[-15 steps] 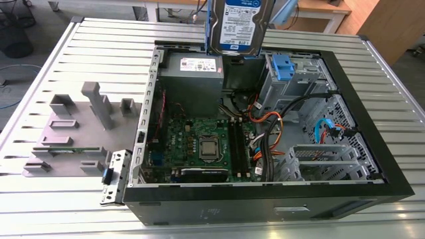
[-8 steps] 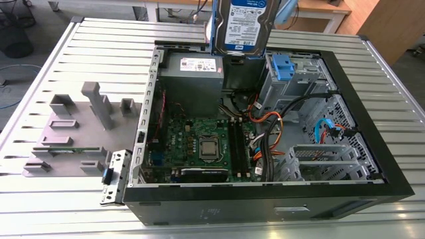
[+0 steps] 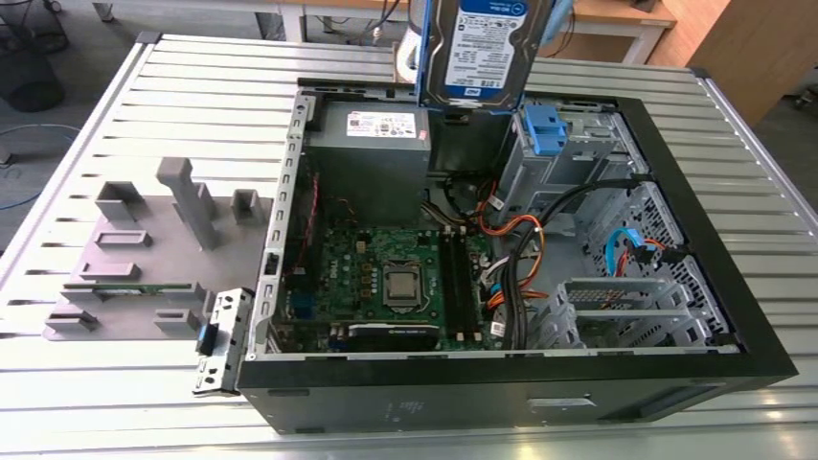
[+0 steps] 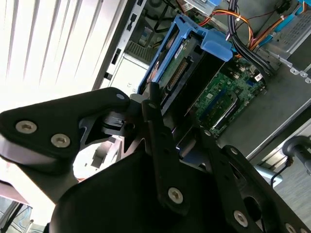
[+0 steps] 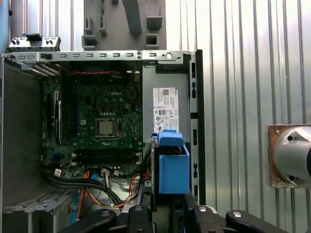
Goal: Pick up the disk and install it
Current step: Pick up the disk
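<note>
Your end effector [image 4: 177, 124] is clamped on the disk [image 3: 486, 48], held on edge above the open case [image 3: 715, 287], over the gap beside the power supply [image 3: 371, 134]. Hold the rails square and lower slowly, clear of the cables [image 3: 531, 235].

Exterior view overlooks the computer case [image 3: 511, 393] — both wrist views, closer, seemingly face its motherboard [image 5: 121, 104].
</note>
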Robot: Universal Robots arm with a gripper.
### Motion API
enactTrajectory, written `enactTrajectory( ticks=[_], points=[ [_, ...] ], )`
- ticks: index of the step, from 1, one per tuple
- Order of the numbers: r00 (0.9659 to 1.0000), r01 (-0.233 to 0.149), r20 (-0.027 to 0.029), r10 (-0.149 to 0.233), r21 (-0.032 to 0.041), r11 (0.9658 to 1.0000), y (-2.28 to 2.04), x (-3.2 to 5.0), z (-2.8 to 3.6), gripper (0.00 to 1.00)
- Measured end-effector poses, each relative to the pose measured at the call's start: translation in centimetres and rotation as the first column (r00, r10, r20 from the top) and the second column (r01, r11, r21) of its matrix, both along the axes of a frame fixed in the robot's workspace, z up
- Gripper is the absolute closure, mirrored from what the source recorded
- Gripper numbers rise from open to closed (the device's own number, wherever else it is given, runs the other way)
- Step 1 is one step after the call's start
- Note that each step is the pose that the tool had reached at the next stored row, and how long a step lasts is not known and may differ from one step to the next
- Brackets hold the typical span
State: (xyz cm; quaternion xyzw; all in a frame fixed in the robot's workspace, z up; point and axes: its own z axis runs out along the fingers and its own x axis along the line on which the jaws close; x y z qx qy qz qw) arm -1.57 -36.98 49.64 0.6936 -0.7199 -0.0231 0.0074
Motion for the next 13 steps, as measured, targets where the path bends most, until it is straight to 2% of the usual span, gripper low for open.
enactTrajectory(
  ticks=[4,13],
  points=[
    [1.0000,0.000,0.0000,0.000,-0.0001,1.0000,0.00,0.52,0.00,0.65],
    [1.0000,0.000,0.0000,0.000,0.0000,1.0000,-0.07,0.55,0.00,0.65]
  ],
)
